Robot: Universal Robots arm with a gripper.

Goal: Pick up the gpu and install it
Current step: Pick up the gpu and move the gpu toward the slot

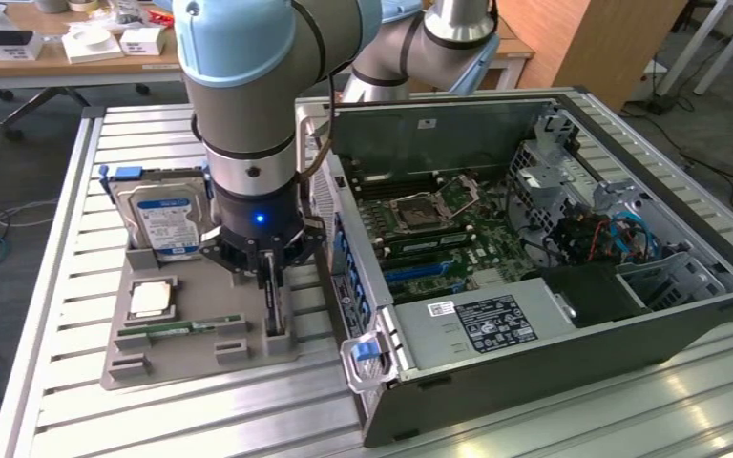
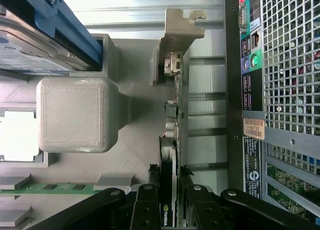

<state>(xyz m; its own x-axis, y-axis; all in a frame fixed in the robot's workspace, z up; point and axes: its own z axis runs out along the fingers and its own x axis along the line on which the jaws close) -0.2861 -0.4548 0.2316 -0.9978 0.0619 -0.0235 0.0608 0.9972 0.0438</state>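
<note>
The gpu [image 1: 272,303] stands on edge in a slot of the grey holder [image 1: 176,367], next to the open computer case [image 1: 557,329]. In the wrist view the gpu [image 2: 173,115] runs away from the camera as a thin card, with its silver end bracket [image 2: 179,32] at the far end. My gripper [image 1: 271,286] hangs straight down over it. The black fingers [image 2: 146,210] press in on both sides of the card's near end, and my gripper [image 2: 170,212] is shut on it. The card's lower edge still sits down in the holder.
A hard drive [image 1: 163,215] with a blue label stands upright in the holder beside a CPU [image 1: 150,299] and a RAM stick [image 1: 188,327]. The motherboard [image 1: 430,224] lies exposed inside the case. The case's rear grille [image 2: 285,65] is close beside the gpu.
</note>
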